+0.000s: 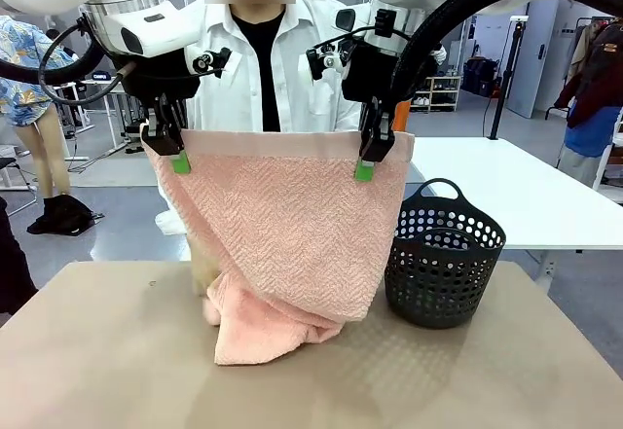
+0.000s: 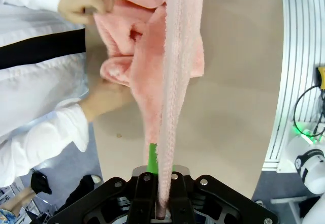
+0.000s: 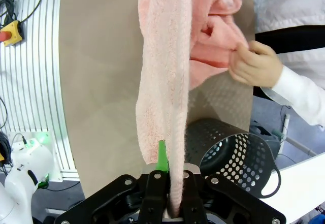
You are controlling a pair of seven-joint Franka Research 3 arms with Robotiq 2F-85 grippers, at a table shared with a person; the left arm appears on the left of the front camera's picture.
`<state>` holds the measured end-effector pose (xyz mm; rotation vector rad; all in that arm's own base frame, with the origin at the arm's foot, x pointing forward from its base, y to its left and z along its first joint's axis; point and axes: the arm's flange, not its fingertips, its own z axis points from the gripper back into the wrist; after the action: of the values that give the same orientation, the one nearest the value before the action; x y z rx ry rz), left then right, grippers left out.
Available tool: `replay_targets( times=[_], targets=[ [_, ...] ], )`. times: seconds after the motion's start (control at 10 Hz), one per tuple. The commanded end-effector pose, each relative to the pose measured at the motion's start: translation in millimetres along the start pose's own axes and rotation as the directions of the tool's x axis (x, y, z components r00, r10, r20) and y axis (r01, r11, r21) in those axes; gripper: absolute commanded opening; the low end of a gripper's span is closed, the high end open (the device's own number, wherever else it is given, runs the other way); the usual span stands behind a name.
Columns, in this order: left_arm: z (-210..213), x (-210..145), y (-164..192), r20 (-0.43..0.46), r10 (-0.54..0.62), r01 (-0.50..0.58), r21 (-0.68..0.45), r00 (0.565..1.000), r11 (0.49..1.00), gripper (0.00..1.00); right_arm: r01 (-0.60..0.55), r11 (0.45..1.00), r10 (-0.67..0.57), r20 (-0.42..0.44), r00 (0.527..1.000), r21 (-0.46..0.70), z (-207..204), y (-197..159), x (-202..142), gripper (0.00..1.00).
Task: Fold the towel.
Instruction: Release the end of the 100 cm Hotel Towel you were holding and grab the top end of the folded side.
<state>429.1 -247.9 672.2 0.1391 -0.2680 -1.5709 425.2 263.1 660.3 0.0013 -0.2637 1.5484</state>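
Observation:
The salmon-pink towel (image 1: pixel 282 225) hangs like a curtain above the tan table (image 1: pixel 107 351), its lower end bunched on the tabletop. My left gripper (image 1: pixel 175 157) is shut on its top left corner and my right gripper (image 1: pixel 370 161) on its top right corner. In the left wrist view the towel (image 2: pixel 170 56) runs edge-on out of the left gripper (image 2: pixel 162 170). The right wrist view shows the towel (image 3: pixel 165 71) leaving the right gripper (image 3: pixel 171 170) the same way. Behind the towel, the person's hands (image 2: pixel 86 3) (image 3: pixel 256 64) hold its crumpled lower part.
A dark perforated basket (image 1: pixel 443 259) stands on the table just right of the towel, also below the right gripper as the basket (image 3: pixel 238 158). The person in a white shirt (image 1: pixel 311 89) stands close at the far edge. A white table (image 1: pixel 526 196) lies behind right.

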Motion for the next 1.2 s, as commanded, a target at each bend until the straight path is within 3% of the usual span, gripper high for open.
replay_targets(
  times=[0.0,1.1],
  targets=[
    [2.5,-0.5,1.4,0.001,-0.007,0.007,-0.002,1.0,1.0,0.0,-0.001,1.0,0.001,0.0,1.0,-0.003,1.0,-0.7,-0.2,0.0],
    [2.5,-0.5,1.4,0.001,-0.007,0.007,-0.002,1.0,1.0,0.0,-0.001,1.0,0.001,0.0,1.0,-0.003,1.0,-0.7,-0.2,0.0]
  ],
)
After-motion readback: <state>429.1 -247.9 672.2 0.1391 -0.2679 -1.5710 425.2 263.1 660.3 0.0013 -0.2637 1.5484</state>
